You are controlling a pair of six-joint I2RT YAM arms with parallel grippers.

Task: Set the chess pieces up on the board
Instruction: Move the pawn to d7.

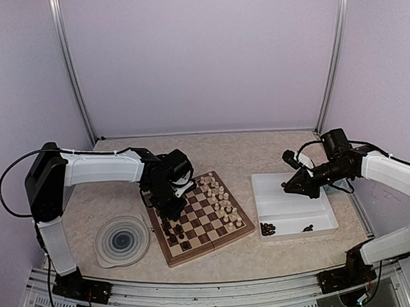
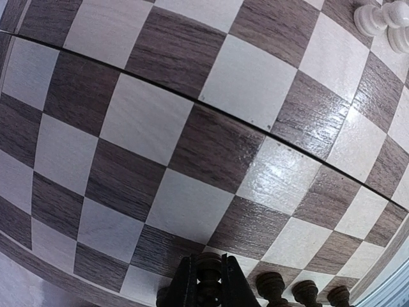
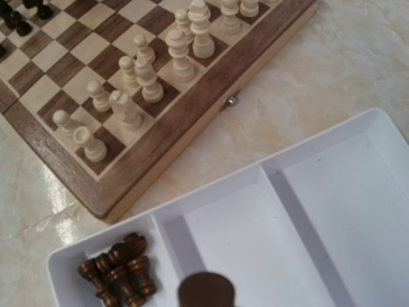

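Dark piece [image 2: 209, 284] upright in L gripper [image 2: 209, 272], L fingers [image 2: 184, 291] narrow, clamped on its sides, prob. for a flat set-down on a square. Low over board [image 1: 212, 245] at its L edge, just beside dark row [image 2: 307, 293] standing along that edge. Looks like filling a gap in dark home ranks.

Mid-board squares bare, fitting a start position. Pale set [image 3: 147, 70] along board's opposite, R edge in two rows, apparently complete or close; can't count for sure.

Tray [image 1: 296, 214] just R of board. Spare darks [image 3: 118, 272] bunched in tray corner nearest board, lone dark [image 1: 307, 228] further R of board in same tray. Stock not yet placed, kept within easy reach.

R gripper [image 1: 293, 186] above tray, well R of board, closed tight. Brown disc [image 3: 206, 291] at bottom of R wrist view, prob. a piece seen end-on in that grip. No fingers visible there, but prob. held. Prob. parked off board to avoid arm clash.

Plate [image 1: 122, 240] just L of board, no part in this step.

Est.: pale side done or nearly, dark side partway.
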